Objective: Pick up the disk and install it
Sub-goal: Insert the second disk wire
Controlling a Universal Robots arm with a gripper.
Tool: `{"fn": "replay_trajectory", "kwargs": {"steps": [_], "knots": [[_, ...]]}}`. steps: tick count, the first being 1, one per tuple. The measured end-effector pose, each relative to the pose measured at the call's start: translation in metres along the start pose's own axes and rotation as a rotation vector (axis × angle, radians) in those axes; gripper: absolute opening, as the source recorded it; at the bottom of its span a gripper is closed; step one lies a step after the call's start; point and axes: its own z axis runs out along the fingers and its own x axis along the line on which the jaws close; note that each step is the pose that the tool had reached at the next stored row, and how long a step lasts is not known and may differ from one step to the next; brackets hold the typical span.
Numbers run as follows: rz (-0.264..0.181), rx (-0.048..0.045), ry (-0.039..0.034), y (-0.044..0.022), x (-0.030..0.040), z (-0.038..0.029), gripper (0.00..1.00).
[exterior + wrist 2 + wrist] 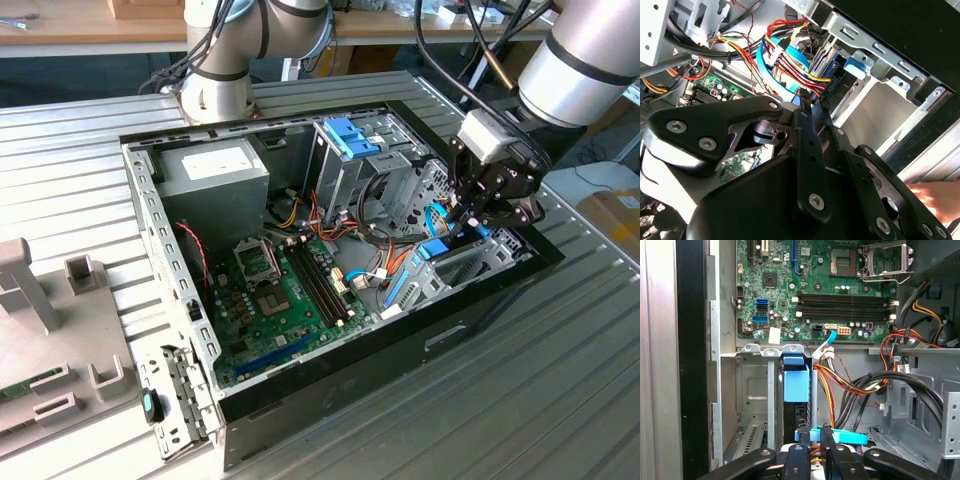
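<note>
1. The black, multi-link gripper (pixel 470 222) is seen lowered into the open grey metal computer case (pixel 150 200), at the exterior view's right, over the small metal drive bay (pixel 752 405) beside the green motherboard (pixel 280 300);
2. The disk (pixel 796 390), a flat dark drive in a light-blue plastic carrier frame, is seen standing on edge in that bay in the first wrist view; it appears partly seated, its blue end rising just above the bay's rim;
3. The thin black fingertips (pixel 802 437) are slightly apart by the wires at the near end of the disk, so a pinch on the disk is judged unlikely;
4. A bundle of red, yellow and orange wires (pixel 840 382) lies just beside the disk; it could be snagged or trapped against the carrier;
5. If the disk is tilted in its rails, jamming or slipping from a narrow pinch may be expected
</note>
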Motion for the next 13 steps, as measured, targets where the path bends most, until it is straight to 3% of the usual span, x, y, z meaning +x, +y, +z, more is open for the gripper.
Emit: {"fn": "replay_trajectory", "kwargs": {"steps": [9,10,13], "knots": [[0.000,0.0001,-0.0012,0.0000,-0.0001,-0.0015,0.24],[0.000,0.0000,-0.0002,-0.0004,-0.0008,-0.0118,0.24],[0.000,0.0021,-0.0002,-0.0008,-0.0017,-0.0275,0.24]]}}
